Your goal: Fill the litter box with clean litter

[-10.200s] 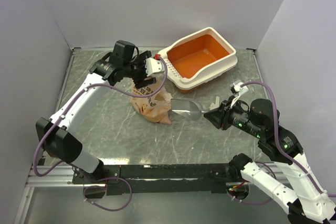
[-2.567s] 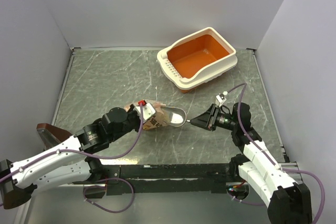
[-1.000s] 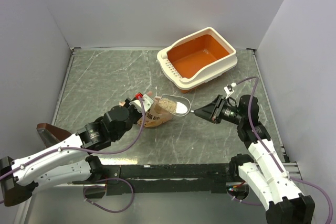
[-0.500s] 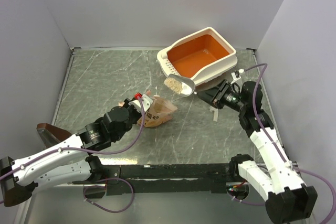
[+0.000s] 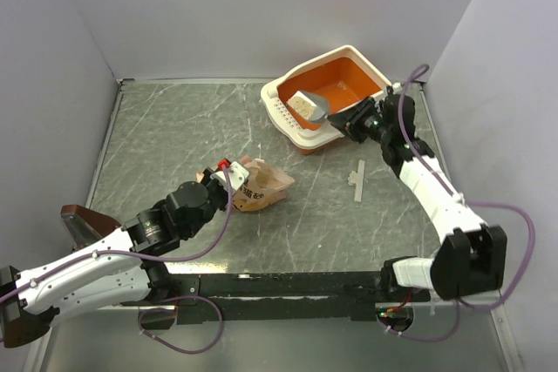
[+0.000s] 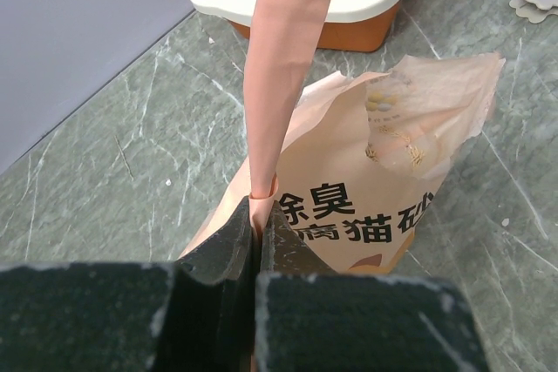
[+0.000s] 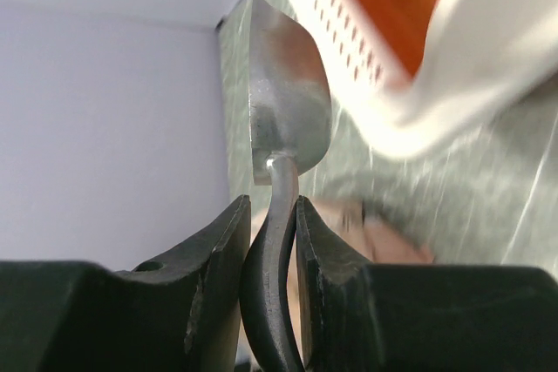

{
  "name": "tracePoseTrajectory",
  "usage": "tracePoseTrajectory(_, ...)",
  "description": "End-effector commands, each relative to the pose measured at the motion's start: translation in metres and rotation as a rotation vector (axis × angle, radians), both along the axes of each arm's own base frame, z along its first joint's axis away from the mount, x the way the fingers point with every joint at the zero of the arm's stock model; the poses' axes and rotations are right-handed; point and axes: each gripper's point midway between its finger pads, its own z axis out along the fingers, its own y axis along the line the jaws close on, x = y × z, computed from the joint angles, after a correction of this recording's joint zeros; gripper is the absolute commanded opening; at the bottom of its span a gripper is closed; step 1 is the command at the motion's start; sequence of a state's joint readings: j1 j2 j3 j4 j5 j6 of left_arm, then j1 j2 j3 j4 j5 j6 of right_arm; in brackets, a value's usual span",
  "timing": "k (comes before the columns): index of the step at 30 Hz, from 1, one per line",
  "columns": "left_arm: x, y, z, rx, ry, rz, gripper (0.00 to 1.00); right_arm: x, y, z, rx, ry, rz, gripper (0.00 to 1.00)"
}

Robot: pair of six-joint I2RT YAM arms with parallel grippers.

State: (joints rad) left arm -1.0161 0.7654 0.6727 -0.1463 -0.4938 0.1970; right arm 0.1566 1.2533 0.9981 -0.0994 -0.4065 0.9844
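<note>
Litter box (image 5: 350, 91) just beyond right hand (image 5: 341, 119), gripped scoop (image 5: 308, 107) over box's inside

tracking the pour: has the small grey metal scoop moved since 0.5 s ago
Yes. The small grey metal scoop moved up the top view, from the slotted end of the large orange plastic litter box to above its inside.

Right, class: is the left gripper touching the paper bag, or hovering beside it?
Touching. The left wrist view shows the left gripper pinched shut on a pink strip of the paper bag.
</note>
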Motion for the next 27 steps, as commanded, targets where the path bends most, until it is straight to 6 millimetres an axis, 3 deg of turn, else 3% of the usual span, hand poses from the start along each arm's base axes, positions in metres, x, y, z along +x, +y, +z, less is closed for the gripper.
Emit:
tracePoseTrajectory(1,0.0,0.004,-0.003,-0.006,0.001,0.016,0.01,0.056,-0.017,0.036,-0.055,-0.146,-0.098,0.0)
tracePoseTrajectory(2,0.0,0.005,-0.003,-0.007,-0.001,0.019,0.01,0.069,-0.018,0.02,-0.071,-0.113,-0.108,0.0)
tracePoseTrajectory(3,-0.001,0.005,-0.004,-0.004,0.0,0.017,0.01,0.078,-0.02,0.025,-0.078,-0.125,-0.127,0.0)
tracePoseTrajectory(6,-0.001,0.005,-0.004,-0.007,-0.001,0.014,0.01,0.098,-0.022,0.007,-0.088,-0.082,-0.137,0.0)
tracePoseTrajectory(12,0.0,0.006,-0.007,0.009,-0.001,0.018,0.01,0.11,-0.032,-0.017,-0.151,-0.052,-0.154,0.0)
tracePoseTrajectory(19,0.0,0.006,-0.008,0.01,0.002,0.02,0.01,0.083,-0.049,-0.05,-0.204,0.003,-0.161,0.0)
tracePoseTrajectory(20,0.0,0.006,-0.007,0.006,-0.001,0.019,0.01,0.075,-0.051,-0.047,-0.215,-0.001,-0.164,0.0)
tracePoseTrajectory(22,0.0,0.006,-0.007,0.007,0.0,0.019,0.01,0.06,-0.053,-0.061,-0.228,0.03,-0.162,0.0)
tracePoseTrajectory(23,0.0,0.005,-0.007,0.006,0.001,0.018,0.01,0.054,-0.056,-0.056,-0.232,0.017,-0.176,0.0)
tracePoseTrajectory(24,0.0,0.005,-0.006,0.001,0.001,0.018,0.01,0.043,-0.059,-0.069,-0.241,0.048,-0.179,0.0)
tracePoseTrajectory(26,-0.001,0.005,-0.005,-0.004,0.001,0.014,0.01,0.031,-0.061,-0.067,-0.252,0.043,-0.184,0.0)
tracePoseTrajectory(27,-0.001,0.004,-0.004,-0.008,0.0,0.014,0.01,0.022,-0.065,-0.078,-0.267,0.077,-0.19,0.0)
